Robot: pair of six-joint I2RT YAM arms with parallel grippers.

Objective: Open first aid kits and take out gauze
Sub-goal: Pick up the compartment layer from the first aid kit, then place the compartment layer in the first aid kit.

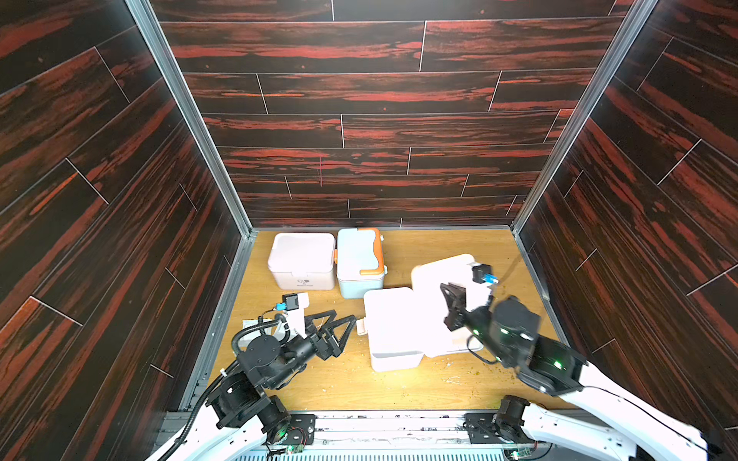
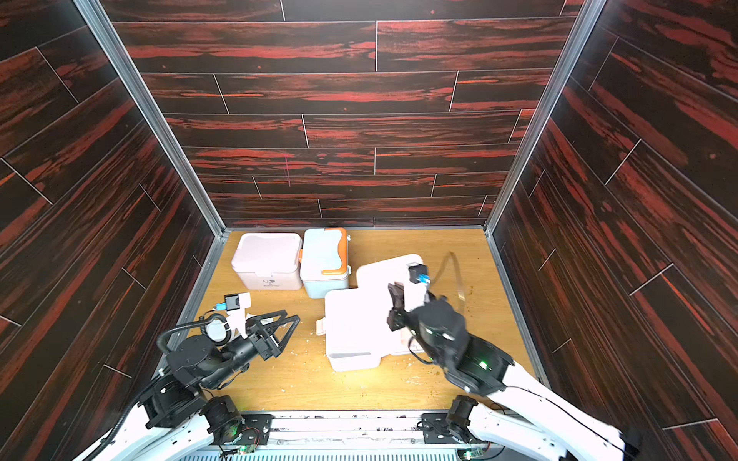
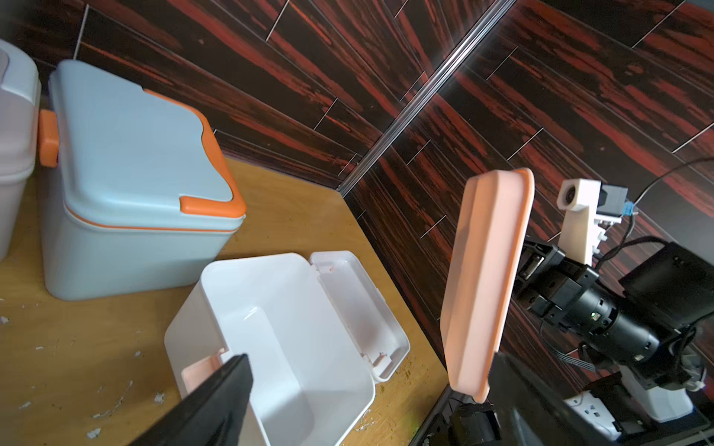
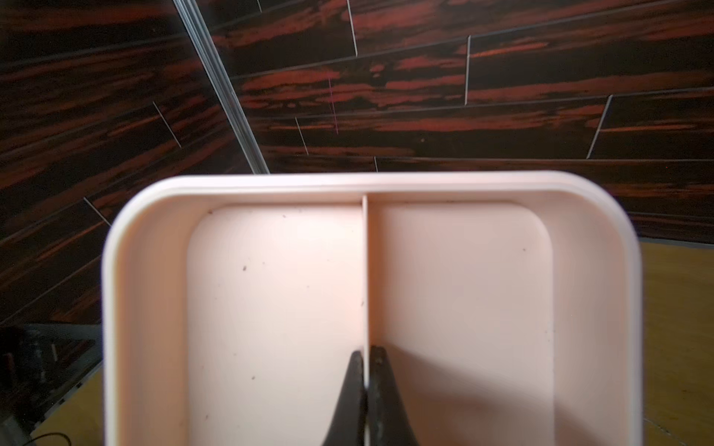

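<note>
As right hand (image 4: 366, 353) pinches it, tray (image 3: 487, 278) stands nearly upright

Nothing here can truly be read. The only mark I can find is a small dark logo (image 1: 305, 282) on the front wall of the closed pinkish-white box (image 1: 301, 255), which stands just beside the blue box (image 1: 359, 259). It shows in both top views as a couple of rounded shapes with a thin line of lettering beneath. The lettering is too small and blurred to make out, so I cannot tell a brand or a word.
</note>
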